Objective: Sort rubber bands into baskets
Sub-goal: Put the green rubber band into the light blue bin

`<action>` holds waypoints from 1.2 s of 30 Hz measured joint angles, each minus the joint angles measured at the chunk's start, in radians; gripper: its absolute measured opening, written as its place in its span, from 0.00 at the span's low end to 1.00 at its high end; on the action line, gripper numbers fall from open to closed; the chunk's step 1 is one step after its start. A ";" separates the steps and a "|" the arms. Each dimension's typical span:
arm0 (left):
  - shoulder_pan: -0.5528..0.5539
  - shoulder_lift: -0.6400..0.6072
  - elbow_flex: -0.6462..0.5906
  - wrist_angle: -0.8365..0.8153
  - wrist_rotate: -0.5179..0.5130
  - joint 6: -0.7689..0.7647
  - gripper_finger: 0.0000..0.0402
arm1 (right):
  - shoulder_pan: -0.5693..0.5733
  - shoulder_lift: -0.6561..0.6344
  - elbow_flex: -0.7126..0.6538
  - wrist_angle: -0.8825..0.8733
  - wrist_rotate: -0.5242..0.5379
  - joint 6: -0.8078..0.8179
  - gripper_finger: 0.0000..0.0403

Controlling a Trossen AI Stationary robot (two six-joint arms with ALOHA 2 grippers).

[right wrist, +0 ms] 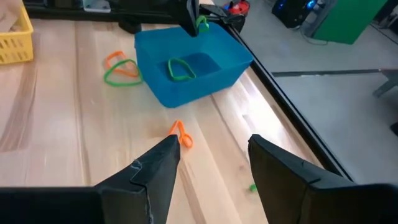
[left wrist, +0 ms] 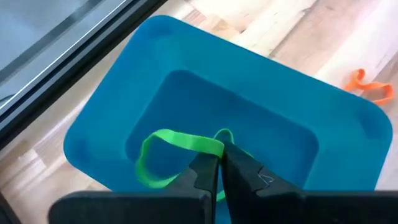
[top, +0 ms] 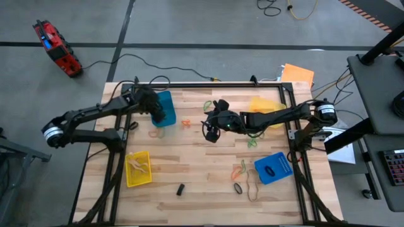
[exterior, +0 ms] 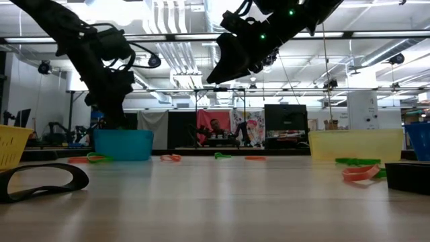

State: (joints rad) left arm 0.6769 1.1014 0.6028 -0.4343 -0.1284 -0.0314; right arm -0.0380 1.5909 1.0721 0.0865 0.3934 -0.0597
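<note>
Centrally, the left tool (left wrist: pixel 221 163) is shown clenched on a green rubber band (left wrist: pixel 171 155), which is held just above the inside of the far blue basket (left wrist: pixel 261 81) at the far left of the desk (top: pixel 189 157); a second green band (right wrist: pixel 180 68) is seen lying on that basket's floor. The right tool (right wrist: pixel 211 158) is shown released, its fingers spread and nothing between them, held above the middle of the desk, to the right of that basket.

An orange band (right wrist: pixel 182 134) is seen on the desk between the right tool and the far blue basket. On the near side of that basket an orange and a green band (right wrist: pixel 121 70) lie touching each other.

Further out, a yellow basket (top: pixel 138 168) with tan bands in it is placed at the near left, a second yellow basket (top: pixel 265 104) at the far right, partly hidden under the right arm, and a second blue basket (top: pixel 273 168) at the near right. Loose bands in orange and green (top: pixel 238 170) lie just left of the near blue basket, and black and tan ones (top: pixel 246 188) nearer still. A wide black band (top: pixel 180 188) is seen at the near middle of the desk.
</note>
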 joint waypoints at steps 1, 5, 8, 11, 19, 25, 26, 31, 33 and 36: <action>0.000 0.001 0.001 -0.001 0.000 -0.001 0.02 | 0.000 0.000 0.000 -0.005 0.000 0.000 0.47; 0.000 0.003 0.007 0.000 0.000 -0.004 0.09 | 0.000 0.000 0.000 -0.007 0.000 0.017 0.47; -0.001 0.003 0.009 -0.001 0.000 -0.004 0.16 | 0.000 0.000 0.000 -0.030 0.000 0.035 0.47; -0.001 0.003 0.010 -0.001 0.000 -0.002 0.24 | 0.000 0.000 0.000 -0.057 0.000 0.050 0.47; -0.047 -0.020 0.012 0.065 0.039 -0.043 0.39 | 0.002 0.000 -0.001 -0.203 -0.001 0.150 0.46; -0.268 -0.049 -0.051 0.352 0.065 -0.050 0.39 | 0.022 0.000 0.046 -0.474 -0.100 0.410 0.46; -0.308 -0.051 -0.056 0.389 0.058 -0.032 0.39 | 0.026 0.000 0.059 -0.537 -0.120 0.455 0.46; -0.465 -0.052 -0.054 0.475 -0.035 0.061 0.39 | 0.038 0.000 0.107 -0.902 -0.171 0.681 0.46; -0.499 -0.053 -0.047 0.491 -0.094 0.091 0.39 | 0.038 0.000 0.106 -1.030 -0.177 0.733 0.46; -0.517 -0.059 -0.044 0.498 -0.159 0.115 0.39 | 0.035 0.000 0.074 -1.119 -0.180 0.810 0.46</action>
State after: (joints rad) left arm 0.1595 1.0429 0.5587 0.0638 -0.2872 0.0835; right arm -0.0029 1.5906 1.1457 -1.0320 0.2138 0.7498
